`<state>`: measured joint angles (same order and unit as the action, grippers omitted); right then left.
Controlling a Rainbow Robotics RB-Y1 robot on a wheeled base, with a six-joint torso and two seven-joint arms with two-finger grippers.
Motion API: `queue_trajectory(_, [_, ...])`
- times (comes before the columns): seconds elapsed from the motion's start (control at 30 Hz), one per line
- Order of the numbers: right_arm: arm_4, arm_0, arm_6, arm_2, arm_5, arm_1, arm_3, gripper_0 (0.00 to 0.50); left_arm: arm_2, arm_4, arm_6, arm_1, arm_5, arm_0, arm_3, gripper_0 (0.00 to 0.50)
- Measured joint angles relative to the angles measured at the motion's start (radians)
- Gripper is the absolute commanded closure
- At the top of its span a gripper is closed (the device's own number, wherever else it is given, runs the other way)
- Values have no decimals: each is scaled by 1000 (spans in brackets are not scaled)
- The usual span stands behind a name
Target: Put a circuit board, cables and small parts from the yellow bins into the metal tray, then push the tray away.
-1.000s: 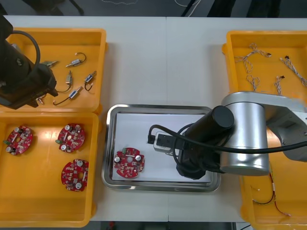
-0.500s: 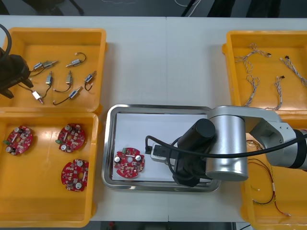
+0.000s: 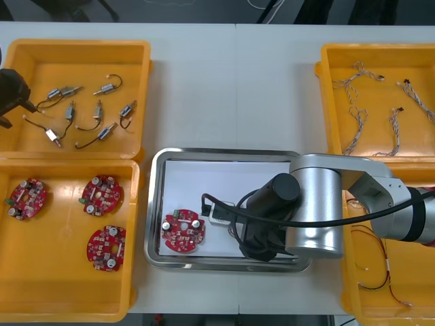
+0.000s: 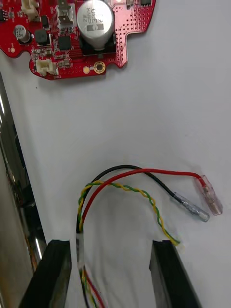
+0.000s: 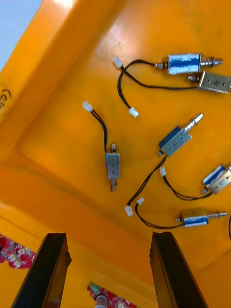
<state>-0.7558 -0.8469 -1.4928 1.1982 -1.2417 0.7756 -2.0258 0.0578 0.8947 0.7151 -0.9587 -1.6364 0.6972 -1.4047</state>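
Right gripper (image 4: 109,245) spread over cable (image 4: 144,170) in tray (image 3: 224,152); left gripper (image 5: 108,238) above yellow bin (image 5: 62,96)

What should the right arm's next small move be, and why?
Probably lift the right gripper straight up: its black fingers stand open, and the red-and-yellow cable already lies on the white floor of the metal tray, beside the round red circuit board. The left gripper hovers open over small metal parts.

"330" on silver capacitor (image 4: 95,19), red circuit board (image 4: 62,45).
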Motion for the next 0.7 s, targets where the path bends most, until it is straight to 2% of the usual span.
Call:
queue_trajectory(0.33, [48,0,0,0,4,1,-27,0,20,2,79,0,86,1,92,0])
queue_trajectory(0.57, [45,0,0,-19,1,25,-91,0,114,19,85,1,141,10,111,0])
queue_trajectory(0.7, [7,0,0,-73,-38,46,-142,0,149,29,85,3,164,11,117,0])
